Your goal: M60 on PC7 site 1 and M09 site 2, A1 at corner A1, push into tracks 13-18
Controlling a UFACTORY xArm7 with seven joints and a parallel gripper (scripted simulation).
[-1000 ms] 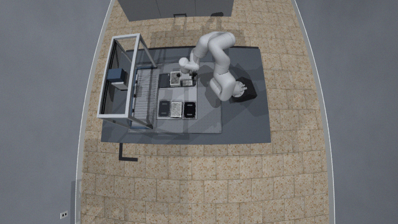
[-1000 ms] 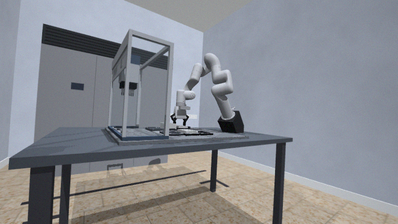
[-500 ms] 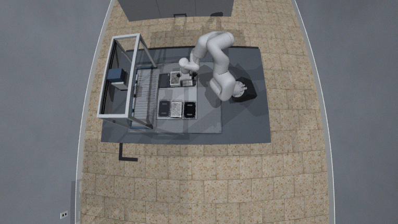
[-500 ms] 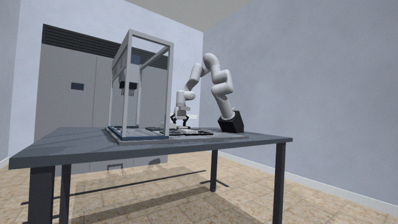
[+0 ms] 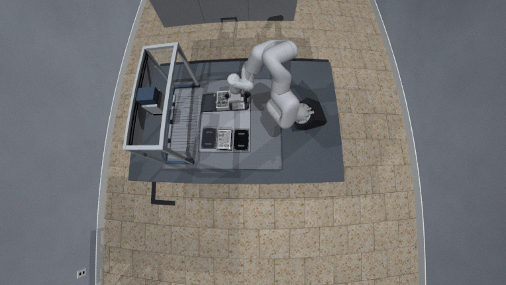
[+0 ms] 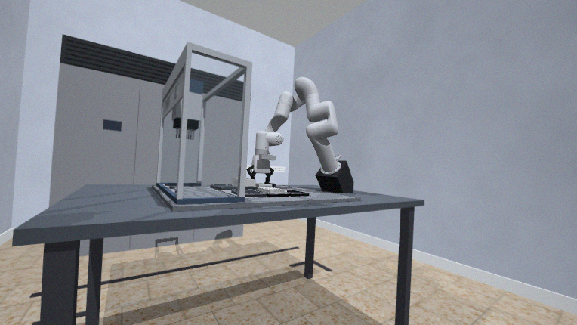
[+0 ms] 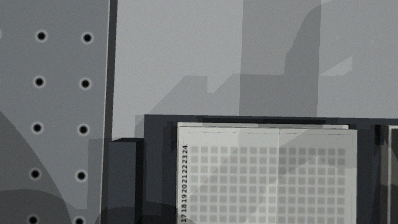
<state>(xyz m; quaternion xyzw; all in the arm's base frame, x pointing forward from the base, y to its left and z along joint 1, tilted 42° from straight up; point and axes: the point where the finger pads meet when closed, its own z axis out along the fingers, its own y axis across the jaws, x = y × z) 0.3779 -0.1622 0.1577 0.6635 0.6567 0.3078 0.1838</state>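
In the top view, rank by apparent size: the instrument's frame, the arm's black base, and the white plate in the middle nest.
Largest to smallest:
1. Instrument's frame
2. Arm's black base
3. White plate in the middle nest

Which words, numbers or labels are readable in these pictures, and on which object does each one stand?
"17 18 19 20 21 22 23 24": column numbers printed along the edge of the white 384-well plate, wrist view.
Track numbers on the apron: too small to read.
Nest labels, A1 marks, carrier name: not legible in any view.
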